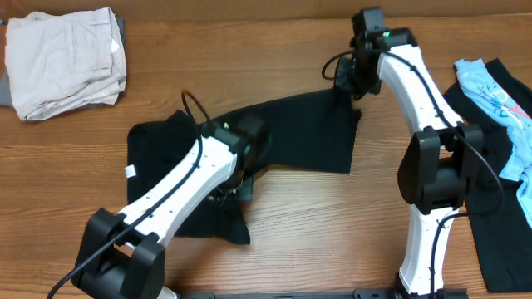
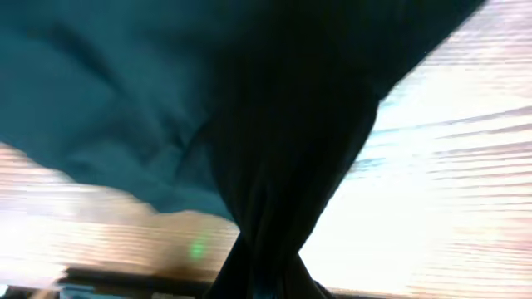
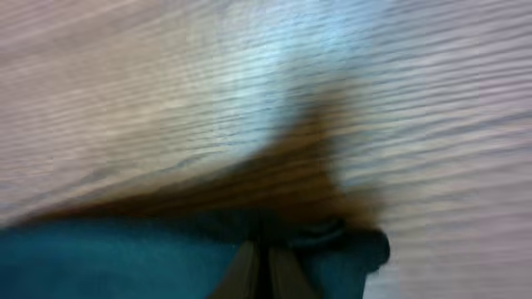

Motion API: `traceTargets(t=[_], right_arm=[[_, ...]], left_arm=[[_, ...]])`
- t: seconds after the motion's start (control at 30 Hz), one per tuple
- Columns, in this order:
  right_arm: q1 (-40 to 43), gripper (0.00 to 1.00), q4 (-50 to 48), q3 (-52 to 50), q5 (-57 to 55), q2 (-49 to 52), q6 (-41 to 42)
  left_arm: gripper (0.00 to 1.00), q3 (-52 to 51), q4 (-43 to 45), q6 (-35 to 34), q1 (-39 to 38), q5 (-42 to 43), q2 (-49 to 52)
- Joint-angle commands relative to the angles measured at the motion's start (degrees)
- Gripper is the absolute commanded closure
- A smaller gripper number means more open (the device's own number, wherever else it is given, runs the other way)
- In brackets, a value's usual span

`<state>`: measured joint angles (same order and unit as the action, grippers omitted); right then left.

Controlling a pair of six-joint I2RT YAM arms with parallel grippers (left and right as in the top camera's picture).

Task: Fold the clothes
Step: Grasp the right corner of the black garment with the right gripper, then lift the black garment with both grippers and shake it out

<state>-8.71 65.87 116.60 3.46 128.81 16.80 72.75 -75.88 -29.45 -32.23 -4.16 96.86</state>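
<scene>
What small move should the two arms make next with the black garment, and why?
Probably draw the end effectors slightly apart to flatten the black garment. The right end effector pinches its far corner; the left end effector seems to hold a bunched, twisted part near the front edge, and the cloth between them lies rumpled.

Matt black cloth (image 1: pixel 307 133), wood-grain table (image 1: pixel 332 224)
</scene>
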Motion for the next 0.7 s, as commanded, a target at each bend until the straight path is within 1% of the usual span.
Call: traceTargets(t=[0.0, 0.13, 0.3, 0.47, 0.5, 0.67], right_arm=[[2.84, 0.96, 4.09, 9.38, -3.41, -5.16, 1.53], [5.11, 0.96, 10.16, 15.85, -3.41, -7.32, 1.68], [7.10, 0.96, 14.64, 19.63, -3.41, -10.27, 1.66], [9.03, 0.96, 15.74, 20.35, -3.39, -15.02, 1.53], [9.46, 0.96, 15.74, 20.35, -3.34, -16.22, 1.55], [10.97, 0.96, 15.74, 20.37, -2.71, -21.57, 1.70]], left_arm=[[0.96, 10.51, -5.25, -0.42, 0.50, -6.80, -2.19], [0.96, 19.19, -9.97, -0.35, 1.25, -8.17, -4.46], [0.96, 29.68, -14.56, -0.33, 2.49, -10.73, -6.67], [0.96, 40.30, -20.81, -0.33, 2.69, -15.30, -7.91], [0.96, 42.42, -20.94, 0.59, 2.69, -15.39, -8.17], [0.96, 49.92, -20.92, 0.74, 2.69, -15.47, -9.68]])
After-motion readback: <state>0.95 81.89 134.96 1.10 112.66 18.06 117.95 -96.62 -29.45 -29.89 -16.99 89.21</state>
